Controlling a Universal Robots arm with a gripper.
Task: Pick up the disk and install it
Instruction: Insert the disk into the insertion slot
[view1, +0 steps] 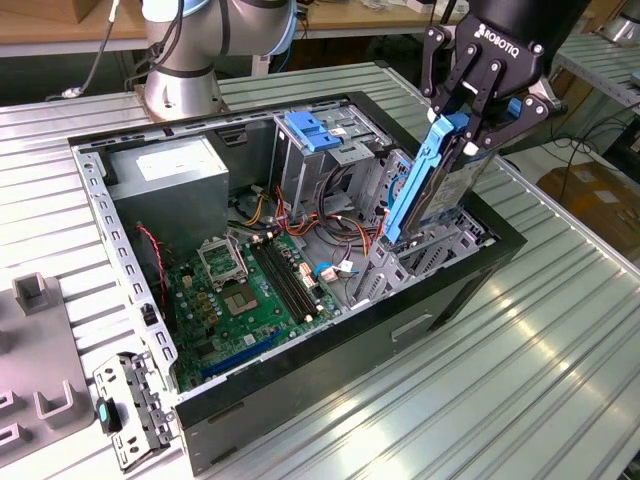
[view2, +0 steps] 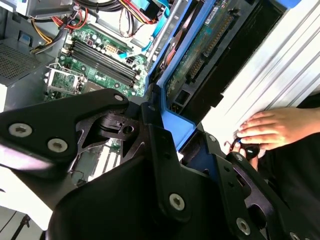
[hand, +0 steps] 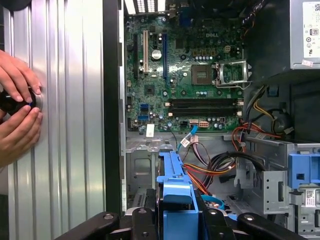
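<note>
In the exterior view the disk (view1: 440, 190), a flat metal drive with blue plastic rails, stands on edge and tilted. My gripper (view1: 472, 128) is shut on its upper end. Its lower end reaches into the metal drive cage (view1: 400, 265) at the end of the open computer case (view1: 300, 400) nearer the exterior view's right. The second wrist view looks along the disk (view2: 200, 47), showing its green circuit-board side and blue rail below my gripper (view2: 170, 135). In the first wrist view the disk's blue rail (hand: 175, 187) sticks out between the fingers (hand: 142, 220).
Inside the case lie a green motherboard (view1: 245, 295), a grey power-supply box (view1: 165, 170), a light-blue latch plate (view1: 320, 130) and loose cables (view1: 330, 235). A person's hands (hand: 17, 110) rest on the ribbed table beside the case. A metal bracket (view1: 130, 410) lies near its front corner.
</note>
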